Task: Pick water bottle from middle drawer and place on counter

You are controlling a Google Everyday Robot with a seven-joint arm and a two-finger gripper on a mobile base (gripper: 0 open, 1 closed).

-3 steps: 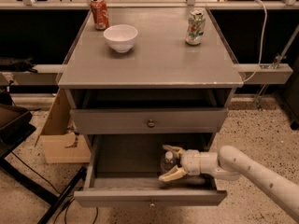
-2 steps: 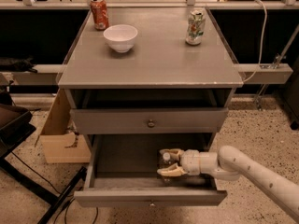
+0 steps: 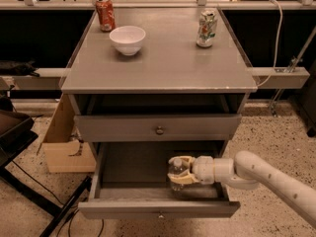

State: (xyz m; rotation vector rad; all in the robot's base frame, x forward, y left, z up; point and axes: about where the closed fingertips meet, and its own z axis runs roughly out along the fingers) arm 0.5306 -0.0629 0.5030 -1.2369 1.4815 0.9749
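Claw sits inside the open middle drawer, toward its right front, reaching in from my right on the end of the pale arm. It is placed around the water bottle, one side behind the bottle and the other in front of it. It is squeezing the bottle, not only bracketing it.

The water bottle stands roughly upright on the grey drawer floor, white cap on top, near the drawer's front wall and right of centre. The middle drawer is pulled well out, with floor, side walls and the top edge of the front panel all showing.

Above it, the upper drawer is closed, with its round knob at the middle.

On the table I see a red can at the back left, a white bowl just in front and to the right of it, and a white-green can at the back right. All three stand well apart from the claw.

A cardboard box rests on the speckled floor, against the cabinet's left side.
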